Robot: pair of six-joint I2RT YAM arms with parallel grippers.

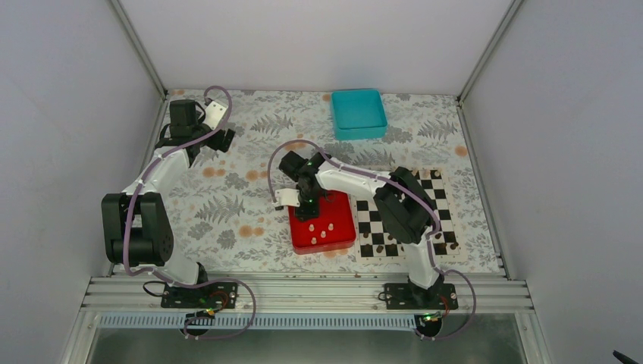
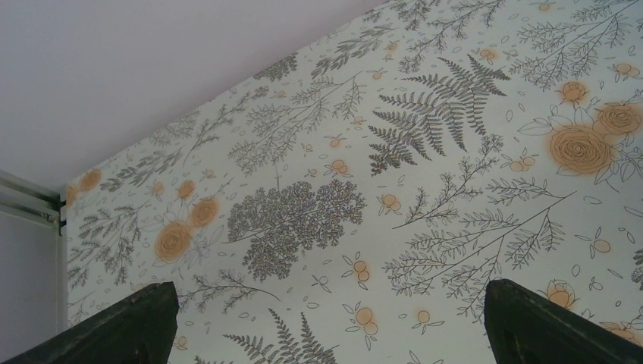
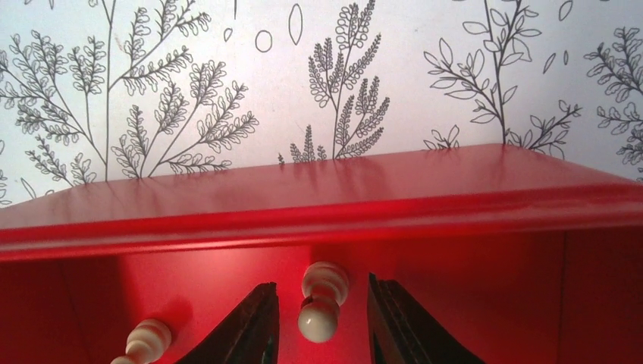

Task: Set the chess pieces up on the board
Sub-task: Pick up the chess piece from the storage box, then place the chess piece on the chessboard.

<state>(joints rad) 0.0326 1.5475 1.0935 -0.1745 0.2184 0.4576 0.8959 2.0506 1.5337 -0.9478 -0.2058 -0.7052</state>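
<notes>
My right gripper (image 1: 309,213) hangs low over the far part of the red tray (image 1: 340,209). In the right wrist view its jaws (image 3: 319,283) stand open on either side of a cream pawn (image 3: 321,302), which stands on the tray floor by the tray's wall (image 3: 318,205); neither finger touches it. A second cream pawn (image 3: 142,341) stands to its left. Several cream pieces (image 1: 322,233) sit in the tray. The chessboard (image 1: 444,220) lies right of the tray, partly hidden by the right arm. My left gripper (image 1: 223,139) is open and empty at the far left, over bare cloth (image 2: 330,284).
A teal tray (image 1: 358,112) stands at the back centre. Dark pieces (image 1: 367,249) stand along the board's near edge, and others at its far right. White walls close in the table on three sides. Floral cloth covers the table.
</notes>
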